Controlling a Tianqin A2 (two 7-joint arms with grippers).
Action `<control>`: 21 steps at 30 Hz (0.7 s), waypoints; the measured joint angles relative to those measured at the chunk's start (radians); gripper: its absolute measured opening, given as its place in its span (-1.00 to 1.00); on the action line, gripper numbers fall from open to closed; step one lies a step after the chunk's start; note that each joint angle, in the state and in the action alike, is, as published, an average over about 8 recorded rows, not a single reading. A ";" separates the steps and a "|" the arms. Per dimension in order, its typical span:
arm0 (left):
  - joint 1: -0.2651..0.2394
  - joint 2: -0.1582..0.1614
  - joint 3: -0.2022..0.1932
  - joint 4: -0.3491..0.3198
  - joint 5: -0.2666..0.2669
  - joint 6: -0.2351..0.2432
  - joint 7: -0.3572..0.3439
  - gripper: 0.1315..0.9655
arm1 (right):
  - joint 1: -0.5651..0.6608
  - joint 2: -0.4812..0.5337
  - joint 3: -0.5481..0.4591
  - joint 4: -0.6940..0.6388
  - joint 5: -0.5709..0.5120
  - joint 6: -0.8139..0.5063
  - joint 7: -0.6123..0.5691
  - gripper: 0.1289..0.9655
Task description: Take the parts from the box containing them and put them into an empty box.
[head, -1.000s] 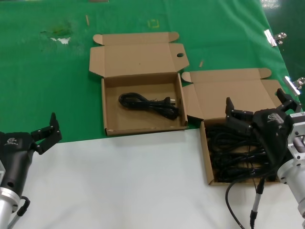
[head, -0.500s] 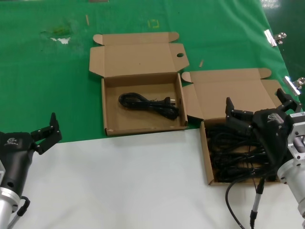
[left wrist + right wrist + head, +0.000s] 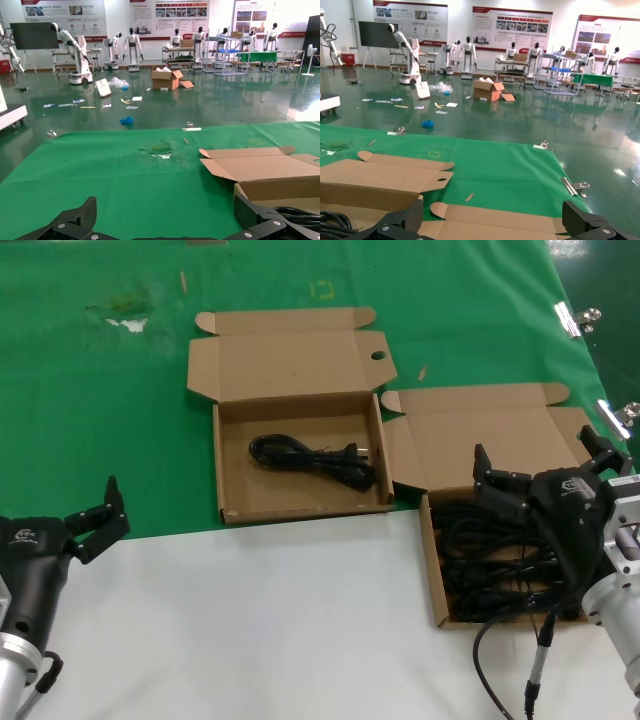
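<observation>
The box containing the parts [image 3: 432,570] lies at the right, half on the white surface, with a tangled pile of black power cords [image 3: 490,560] inside. My right gripper [image 3: 535,455] hovers open over its far end, holding nothing; in the right wrist view its fingers [image 3: 415,212] frame the flat lid [image 3: 520,222]. The other box [image 3: 225,455] sits in the middle on the green cloth and holds one coiled cord [image 3: 312,460]. My left gripper [image 3: 100,520] is parked open at the near left, with the middle box [image 3: 275,187] off to one side.
A loose black robot cable with a metal tip [image 3: 540,650] hangs in front of the right box. Metal clips [image 3: 572,318] pin the green cloth [image 3: 100,390] at its right edge. The white surface [image 3: 280,620] spans the foreground.
</observation>
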State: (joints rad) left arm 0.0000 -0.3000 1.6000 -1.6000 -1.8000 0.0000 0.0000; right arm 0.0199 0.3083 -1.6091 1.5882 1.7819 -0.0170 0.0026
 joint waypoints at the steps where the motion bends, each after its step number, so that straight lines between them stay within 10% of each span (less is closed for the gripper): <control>1: 0.000 0.000 0.000 0.000 0.000 0.000 0.000 1.00 | 0.000 0.000 0.000 0.000 0.000 0.000 0.000 1.00; 21: 0.000 0.000 0.000 0.000 0.000 0.000 0.000 1.00 | 0.000 0.000 0.000 0.000 0.000 0.000 0.000 1.00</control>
State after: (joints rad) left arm 0.0000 -0.3000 1.6000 -1.6000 -1.8000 0.0000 0.0000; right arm 0.0199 0.3083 -1.6091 1.5882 1.7819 -0.0170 0.0026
